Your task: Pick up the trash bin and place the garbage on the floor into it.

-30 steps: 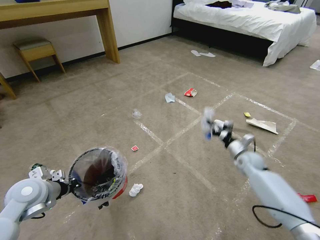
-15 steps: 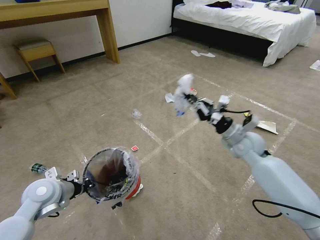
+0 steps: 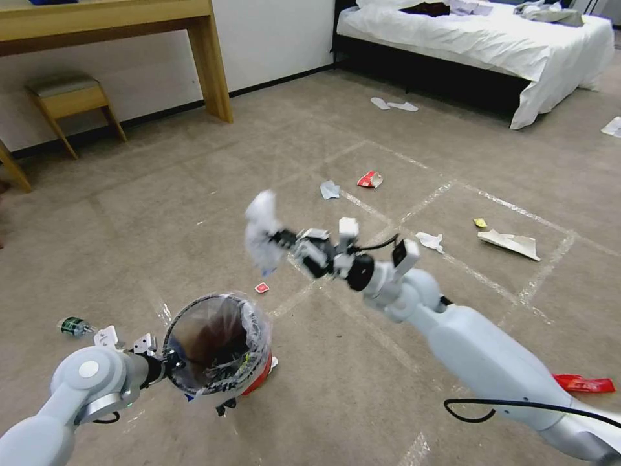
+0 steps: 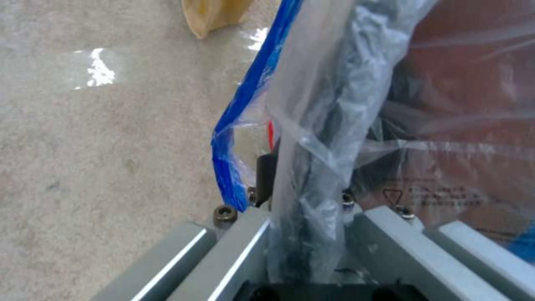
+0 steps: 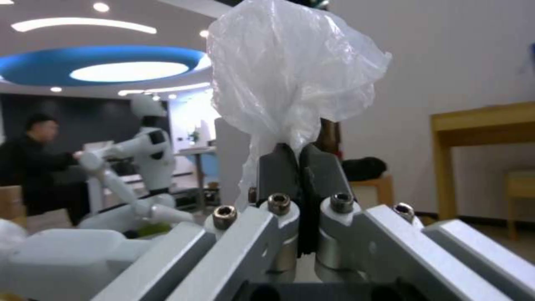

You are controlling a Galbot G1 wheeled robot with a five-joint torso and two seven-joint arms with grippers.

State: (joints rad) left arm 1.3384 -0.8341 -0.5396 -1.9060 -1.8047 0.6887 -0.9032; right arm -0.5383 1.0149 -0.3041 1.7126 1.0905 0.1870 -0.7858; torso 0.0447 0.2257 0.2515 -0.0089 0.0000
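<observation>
The left gripper [image 3: 157, 358] is clamped on the near rim of the trash bin [image 3: 218, 346], holding it low over the floor [image 3: 162, 213] at the robot's left; in the left wrist view the pads pinch the crinkly clear plastic liner [image 4: 312, 138] and the dark rim together, with a blue strip of bag edge [image 4: 245, 108] hanging beside them. The bin's mouth faces up toward the head camera, dark inside, its red lower body showing at the right side. The right gripper [image 3: 283, 238] reaches in from the right, raised above the carpet and beyond the bin's far rim; its 2 fingers [image 5: 320, 175] are pressed tight on a crumpled white plastic bag [image 5: 290, 71], which bulges past the fingertips. More garbage lies on the taped carpet: a small red wrapper [image 3: 261, 287] just beyond the bin; a green-labelled bottle [image 3: 73, 325] just beyond the left arm's wrist; a crushed red-and-white cup [image 3: 370, 179] and a pale blue tissue [image 3: 329, 189] farther out; a white tissue [image 3: 429, 241], a yellow scrap [image 3: 479, 222] and a flattened paper piece [image 3: 511, 243] to the right; a red wrapper [image 3: 584, 383] behind the right arm.
</observation>
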